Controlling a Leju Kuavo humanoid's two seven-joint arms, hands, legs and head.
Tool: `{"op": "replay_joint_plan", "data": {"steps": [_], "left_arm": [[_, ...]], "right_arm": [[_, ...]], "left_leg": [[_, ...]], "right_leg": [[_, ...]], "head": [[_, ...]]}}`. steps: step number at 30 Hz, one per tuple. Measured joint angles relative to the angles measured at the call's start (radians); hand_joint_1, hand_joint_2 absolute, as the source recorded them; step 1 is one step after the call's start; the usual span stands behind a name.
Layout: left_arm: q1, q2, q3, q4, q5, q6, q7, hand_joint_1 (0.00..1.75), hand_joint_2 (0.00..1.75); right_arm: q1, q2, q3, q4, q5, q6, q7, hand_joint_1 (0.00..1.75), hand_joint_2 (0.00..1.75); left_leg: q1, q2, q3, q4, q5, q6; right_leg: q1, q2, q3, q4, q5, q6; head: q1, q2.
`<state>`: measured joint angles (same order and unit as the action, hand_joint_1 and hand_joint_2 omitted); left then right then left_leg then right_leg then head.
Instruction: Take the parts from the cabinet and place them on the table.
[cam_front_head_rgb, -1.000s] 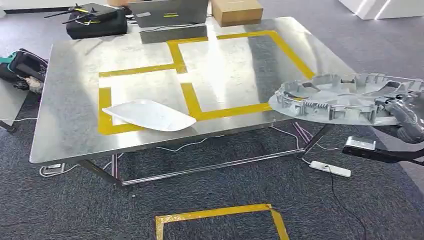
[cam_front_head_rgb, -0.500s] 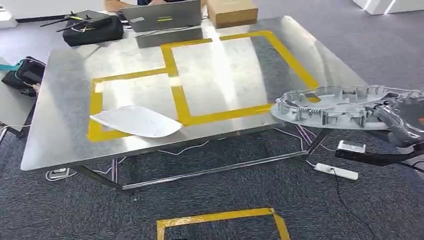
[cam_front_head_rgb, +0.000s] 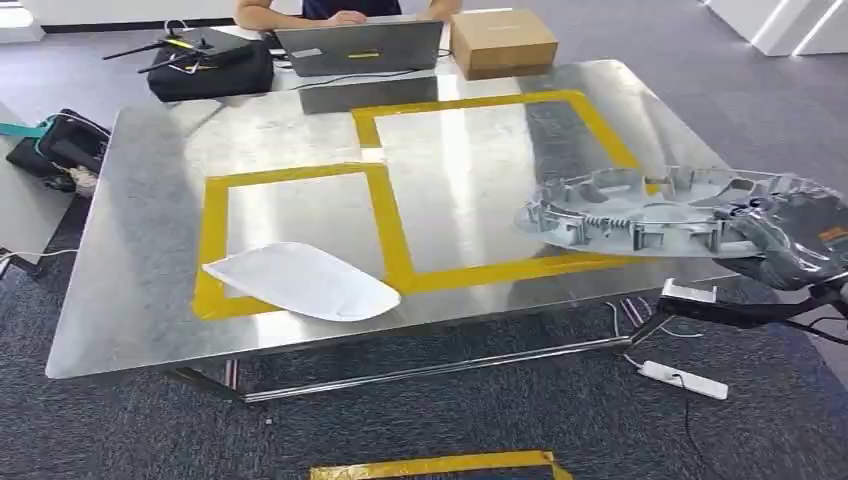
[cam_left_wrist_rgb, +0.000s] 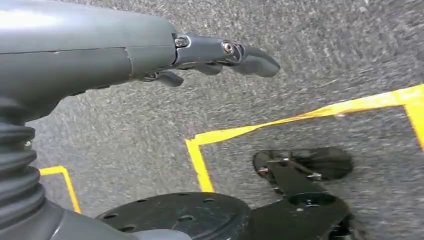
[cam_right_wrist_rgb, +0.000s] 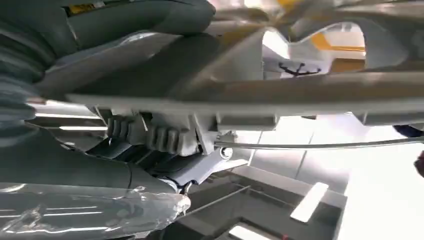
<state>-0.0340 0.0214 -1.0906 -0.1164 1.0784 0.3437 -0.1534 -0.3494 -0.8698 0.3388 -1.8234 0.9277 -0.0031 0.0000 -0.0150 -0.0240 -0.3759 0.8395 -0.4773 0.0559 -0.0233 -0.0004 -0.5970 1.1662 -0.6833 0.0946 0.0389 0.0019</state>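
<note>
— Where do we have the part right now?

— Our right hand (cam_front_head_rgb: 795, 245) grips the round grey ribbed part (cam_front_head_rgb: 640, 208) by its near-right rim. The part sits roughly level over the right front corner of the steel desk (cam_front_head_rgb: 140, 250), above the yellow tape outline (cam_front_head_rgb: 395, 235); we cannot tell whether it touches the surface. In our right wrist view the fingers (cam_right_wrist_rgb: 150, 135) curl against the part's underside.

— And our left hand?

— Our left hand (cam_left_wrist_rgb: 215, 55) holds nothing; its fingers are slightly curled and apart, above grey carpet with yellow tape lines (cam_left_wrist_rgb: 280, 122).

— What else lies on the desk?

— A white curved panel (cam_front_head_rgb: 300, 281) rests on the front left tape square, well apart from the round part. At the far edge we see a laptop (cam_front_head_rgb: 358, 47), a cardboard box (cam_front_head_rgb: 502, 41) and a black case (cam_front_head_rgb: 210, 66), with a person (cam_front_head_rgb: 340, 10) seated behind the laptop.
</note>
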Motion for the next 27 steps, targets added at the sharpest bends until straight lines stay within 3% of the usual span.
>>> {"op": "replay_joint_plan", "data": {"steps": [1,2,3,4,5,7,8,9,10,12,13,14,15,17,18,19,20,21,23,27], "left_arm": [[0.0,0.0,0.0,0.0,0.002,0.003,0.0,0.0,1.75],[0.001,0.0,0.0,0.0,0.005,0.007,0.0,0.0,1.75],[0.006,0.001,0.0,0.0,0.007,0.008,0.004,0.0,1.75],[0.01,0.001,0.0,0.001,0.01,0.009,0.008,0.0,1.75],[0.008,0.003,0.0,0.001,0.01,0.012,0.017,0.0,1.75],[-0.002,0.004,-0.001,0.001,0.011,0.014,0.024,0.0,1.75],[-0.012,0.006,-0.001,0.001,0.011,0.017,0.028,0.0,1.75],[-0.019,0.003,-0.001,0.001,0.011,0.018,0.034,0.0,1.75],[-0.023,0.002,-0.001,0.001,0.01,0.019,0.04,0.0,1.75],[-0.026,0.002,-0.003,0.001,0.011,0.021,0.06,0.0,1.75],[-0.028,0.002,-0.004,0.001,0.011,0.023,0.071,0.0,1.75],[-0.027,0.002,-0.004,0.001,0.013,0.025,0.078,0.0,1.75],[-0.027,0.002,-0.005,0.001,0.013,0.027,0.083,0.0,1.75],[-0.025,0.004,-0.011,0.001,0.015,0.032,0.09,0.0,1.75],[-0.023,0.003,-0.017,0.001,0.016,0.036,0.09,0.0,1.75],[-0.02,0.001,-0.022,0.001,0.016,0.039,0.09,0.0,1.75],[-0.018,0.004,-0.025,0.002,0.016,0.044,0.09,0.0,1.75],[-0.021,0.003,-0.029,0.002,0.015,0.044,0.09,0.0,1.75],[-0.022,-0.001,-0.034,0.002,0.015,0.044,0.09,0.0,1.75],[-0.011,-0.001,-0.053,0.002,0.017,0.043,0.09,0.0,1.75]], "right_arm": [[0.0,0.0,0.003,0.002,0.0,0.0,0.0,1.75,1.75],[0.0,0.0,0.008,0.003,-0.001,0.0,0.0,1.75,1.75],[0.002,0.003,0.012,0.008,-0.002,-0.002,0.002,1.75,1.75],[-0.001,0.008,0.017,0.014,-0.003,-0.006,0.004,1.75,1.75],[0.003,0.013,0.024,0.017,-0.004,-0.008,0.006,1.75,1.75],[-0.009,0.014,0.022,0.018,-0.003,-0.01,0.005,1.75,1.75],[-0.01,0.014,0.022,0.019,-0.002,-0.013,0.003,1.75,1.75],[-0.005,0.017,0.024,0.024,0.003,-0.021,0.003,1.75,1.75],[-0.001,0.025,0.029,0.032,0.008,-0.032,0.003,1.75,1.75],[0.007,0.049,0.041,0.056,0.018,-0.051,0.0,1.75,1.75],[0.012,0.064,0.048,0.066,0.026,-0.061,-0.003,1.75,1.75],[0.017,0.077,0.054,0.075,0.034,-0.08,-0.005,1.75,1.75],[0.022,0.097,0.059,0.082,0.042,-0.098,-0.009,1.75,1.75],[0.039,0.147,0.062,0.098,0.066,-0.142,-0.018,1.75,1.75],[0.048,0.17,0.065,0.108,0.076,-0.168,-0.021,1.75,1.75],[0.062,0.197,0.069,0.121,0.086,-0.193,-0.023,1.75,1.75],[0.074,0.225,0.074,0.133,0.089,-0.224,-0.029,1.75,1.75],[0.081,0.255,0.08,0.146,0.088,-0.243,-0.036,1.75,1.75],[0.089,0.308,0.093,0.168,0.085,-0.273,-0.047,1.75,1.75],[0.104,0.435,0.128,0.262,0.051,-0.309,-0.069,1.75,1.75]], "left_leg": [[0.003,-0.004,0.014,0.001,-0.014,-0.006],[0.004,-0.007,0.027,0.003,-0.029,-0.012],[-0.001,-0.007,0.028,0.011,-0.046,-0.019],[-0.002,-0.011,0.031,0.045,-0.068,-0.028],[-0.002,-0.012,0.019,0.049,-0.074,-0.033],[0.0,-0.009,0.035,0.031,-0.093,-0.041],[-0.001,-0.007,0.046,0.031,-0.109,-0.048],[0.0,0.003,0.037,0.065,-0.119,-0.061],[0.003,0.009,0.019,0.126,-0.152,-0.072],[0.011,0.01,-0.049,0.291,-0.231,-0.083],[0.014,0.01,-0.085,0.346,-0.247,-0.085],[0.018,0.01,-0.115,0.362,-0.229,-0.086],[0.02,0.011,-0.132,0.338,-0.173,-0.085],[0.024,0.011,-0.138,0.202,-0.012,-0.085],[0.027,0.011,-0.145,0.143,0.049,-0.092],[0.022,0.01,-0.152,0.148,0.035,-0.093],[0.02,0.012,-0.138,0.126,0.026,-0.082],[0.022,0.011,-0.144,0.121,0.024,-0.081],[0.037,0.0,-0.145,0.111,0.009,-0.105],[0.044,-0.005,-0.129,0.113,0.001,-0.098]], "right_leg": [[-0.002,-0.001,-0.02,-0.05,0.05,0.002],[-0.008,-0.005,-0.038,-0.113,0.15,0.008],[-0.014,-0.02,-0.06,-0.181,0.306,0.015],[-0.012,-0.02,-0.082,-0.195,0.338,-0.004],[-0.009,-0.011,-0.07,-0.177,0.337,-0.022],[-0.008,-0.01,-0.084,-0.157,0.312,-0.034],[-0.016,-0.008,-0.074,-0.16,0.305,-0.039],[-0.018,-0.006,-0.058,-0.164,0.297,-0.04],[-0.02,-0.007,-0.041,-0.171,0.291,-0.043],[-0.024,-0.006,-0.007,-0.184,0.277,-0.043],[-0.027,-0.005,0.005,-0.188,0.272,-0.043],[-0.028,-0.003,0.014,-0.191,0.268,-0.043],[-0.03,-0.001,0.02,-0.193,0.263,-0.041],[-0.038,0.002,0.029,-0.194,0.258,-0.034],[-0.036,0.004,0.028,-0.194,0.256,-0.03],[-0.037,0.008,0.029,-0.196,0.26,-0.023],[-0.032,0.011,0.019,-0.197,0.265,-0.015],[-0.031,0.01,0.01,-0.194,0.266,-0.013],[-0.024,0.011,0.001,-0.191,0.26,-0.021],[-0.016,0.013,0.027,-0.197,0.273,-0.036]], "head": [[0.001,0.0],[0.002,0.0],[0.004,0.0],[0.004,0.0],[-0.002,-0.001],[-0.005,-0.001],[-0.004,0.0],[-0.01,0.0],[-0.007,0.0],[-0.008,0.0],[-0.01,0.0],[-0.009,0.0],[-0.009,0.0],[-0.009,0.0],[-0.01,0.0],[-0.011,0.0],[-0.013,0.0],[-0.01,0.0],[-0.012,0.0],[-0.003,0.0]]}}
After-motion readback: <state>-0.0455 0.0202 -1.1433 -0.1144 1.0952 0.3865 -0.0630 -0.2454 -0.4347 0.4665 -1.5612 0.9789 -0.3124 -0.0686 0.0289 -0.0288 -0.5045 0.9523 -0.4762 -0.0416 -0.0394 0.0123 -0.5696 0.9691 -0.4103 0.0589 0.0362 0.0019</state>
